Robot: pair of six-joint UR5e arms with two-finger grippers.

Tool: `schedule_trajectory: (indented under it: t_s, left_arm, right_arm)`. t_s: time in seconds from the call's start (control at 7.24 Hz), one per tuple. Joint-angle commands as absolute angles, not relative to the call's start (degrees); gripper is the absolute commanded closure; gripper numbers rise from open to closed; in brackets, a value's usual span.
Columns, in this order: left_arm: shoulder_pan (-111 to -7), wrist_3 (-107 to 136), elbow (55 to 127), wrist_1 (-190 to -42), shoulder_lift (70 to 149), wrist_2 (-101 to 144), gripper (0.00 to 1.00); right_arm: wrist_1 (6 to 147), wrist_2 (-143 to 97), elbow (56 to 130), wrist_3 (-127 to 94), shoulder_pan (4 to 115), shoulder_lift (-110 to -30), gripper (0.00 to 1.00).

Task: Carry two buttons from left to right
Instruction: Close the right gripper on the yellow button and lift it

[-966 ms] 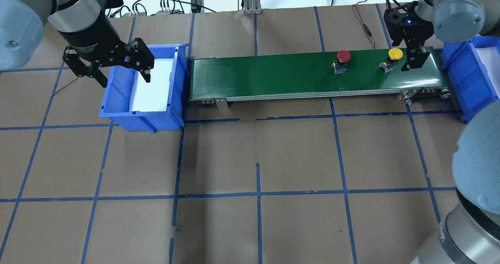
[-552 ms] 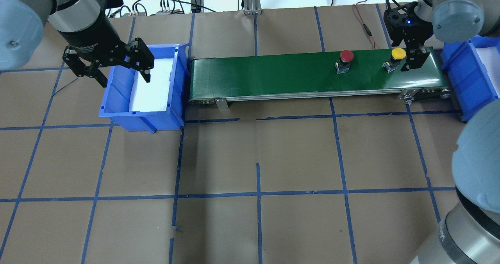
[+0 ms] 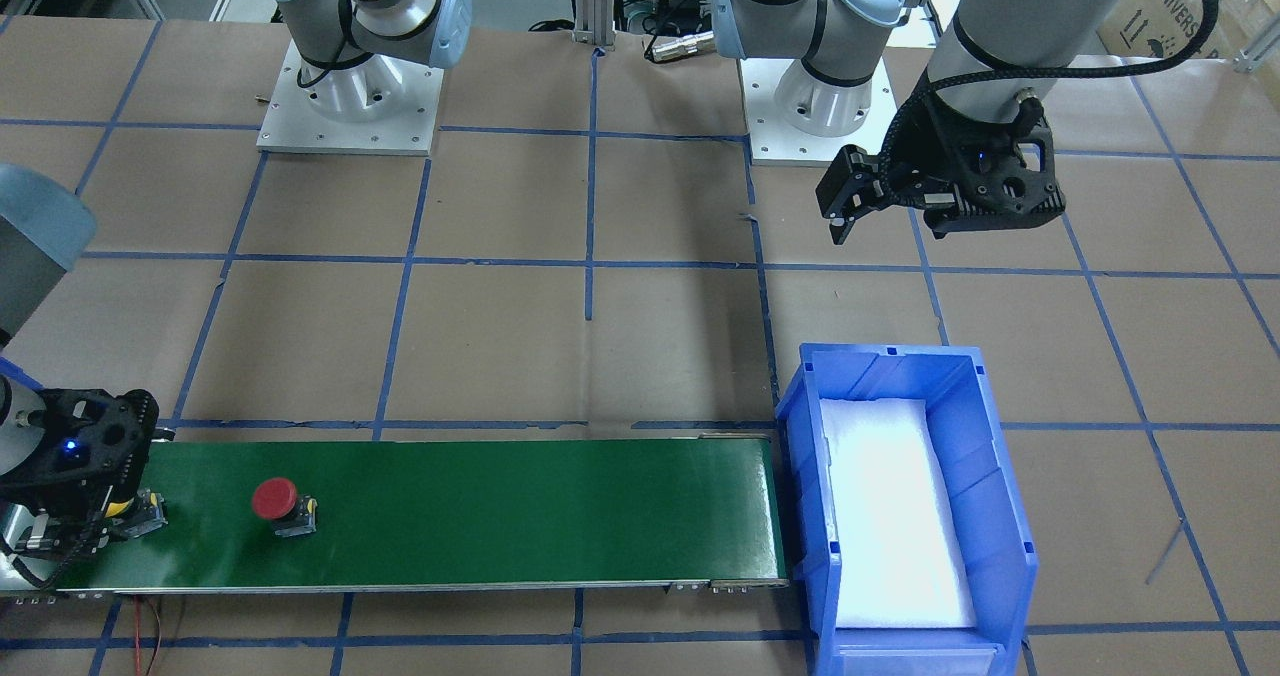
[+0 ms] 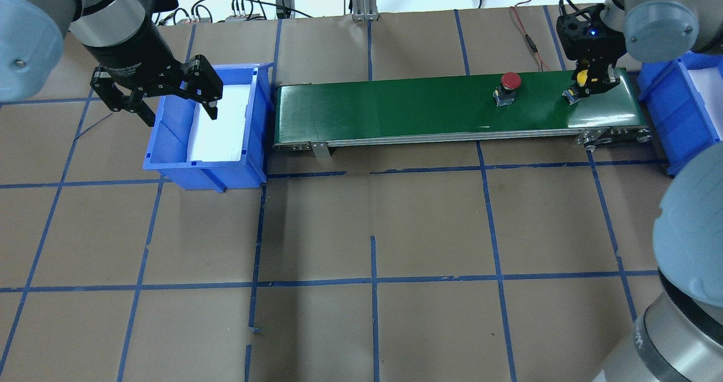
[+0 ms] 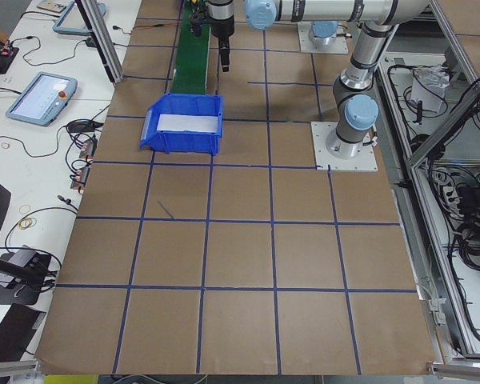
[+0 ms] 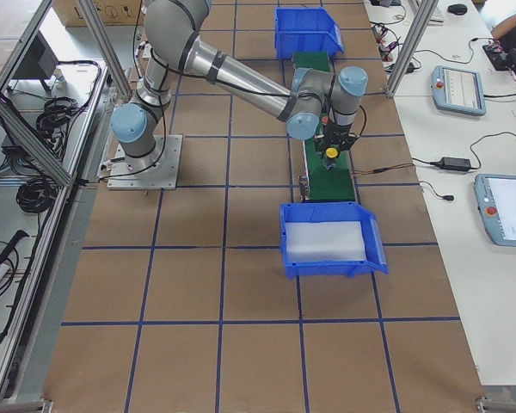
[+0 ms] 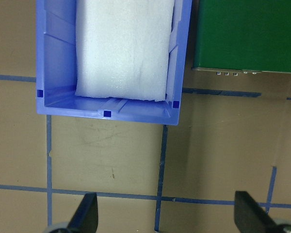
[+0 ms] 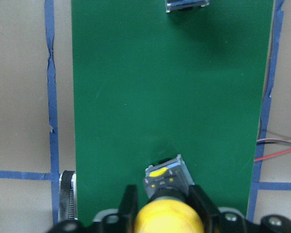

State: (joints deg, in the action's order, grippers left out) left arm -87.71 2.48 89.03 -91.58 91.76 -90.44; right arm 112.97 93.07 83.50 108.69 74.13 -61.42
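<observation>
Blue-taped brown surface point(image 4: 373, 212) with a green conveyor belt point(image 4: 395, 108). The left pincer point(image 4: 181, 112) hangs released over a blue bin point(image 4: 209, 173); on the belt's right half stands the red button point(image 4: 510, 81), then the yellow button point(image 4: 581, 78), grasped by the right pincer point(image 4: 589, 86).

Through the right wrist camera the yellow button point(image 8: 169, 213) runs off the bottom edge. Its cap is a blur between the right end effector's point(image 8: 165, 201) fingers point(image 8: 128, 204), which are cut off too. The red button point(image 8: 186, 4) is only a sliver of body at the top edge. From across the desk point(image 3: 600, 336), the yellow one sits partly behind that end effector. Overhead, the right bin point(image 4: 666, 105) is sliced by the frame and partly covered by an arm joint. The left wrist camera catches only the fingertips point(image 7: 87, 213) of the left end effector point(image 7: 165, 204), and the left bin point(image 7: 109, 112) loses its far end. From the desk's left end, the buttons are too small to make out.
</observation>
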Motion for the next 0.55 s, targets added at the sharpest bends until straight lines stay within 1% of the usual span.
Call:
schedule_trajectory:
  t_s: [0.0,0.14,0.28,0.41]
  left_arm:
    - [-87.7,2.5,89.0,-91.6,91.8,-90.4,0.0]
    - [-87.7,2.5,89.0,-91.6,91.8,-90.4,0.0]
    - [-87.7,2.5,89.0,-91.6,91.8,-90.4,0.0]
    - [-87.7,2.5,89.0,-91.6,91.8,-90.4,0.0]
  right_arm:
    - [113.3,95.8,82.6,108.5,74.1,-62.1,0.86]
    - [112.6,95.7,80.1,108.5,73.9,-62.6,0.86]
    - [109.0,95.2,76.3,108.8,70.5,-63.7,0.86]
    - [106.3,92.4,73.0,109.0,63.4,-64.3,0.85]
